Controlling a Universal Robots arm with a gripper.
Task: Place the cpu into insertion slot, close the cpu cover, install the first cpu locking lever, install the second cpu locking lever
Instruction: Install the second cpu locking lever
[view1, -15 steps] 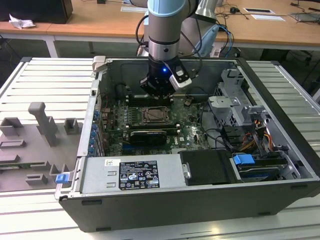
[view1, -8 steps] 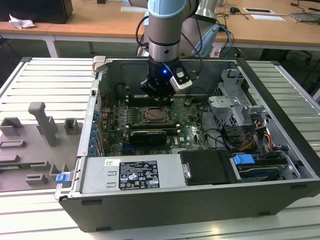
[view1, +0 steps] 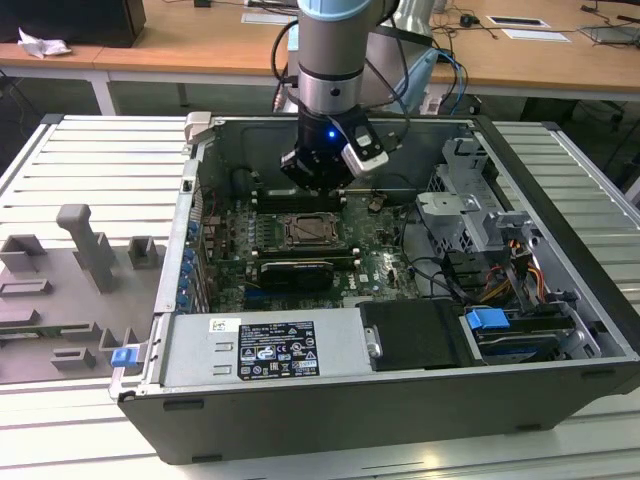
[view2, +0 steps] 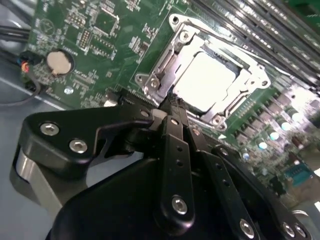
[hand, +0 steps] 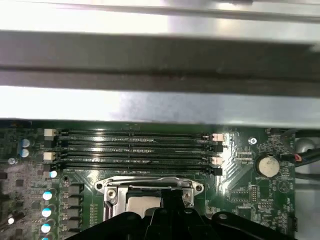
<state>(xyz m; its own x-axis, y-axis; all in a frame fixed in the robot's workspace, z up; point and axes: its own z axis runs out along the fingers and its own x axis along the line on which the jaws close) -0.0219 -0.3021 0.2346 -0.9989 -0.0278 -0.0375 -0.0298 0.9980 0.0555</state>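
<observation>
Inside an open computer case (view1: 560, 260), the robot arm's pincer (view2: 172, 102), fingers pressed together and gripping nothing, is hovering at the edge of the insertion slot (view2: 165, 70), where the cpu (view2: 205, 80) is already sitting under the lowered cpu cover (view2: 245, 82), seemingly poised to work the socket's latches.

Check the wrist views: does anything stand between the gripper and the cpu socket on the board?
Nothing visible does. In the second wrist view the gripper sits just off the edge of the cpu cover, whose frame lies down around the cpu seated in the socket. Memory slots and other board parts lie beside them.
</observation>
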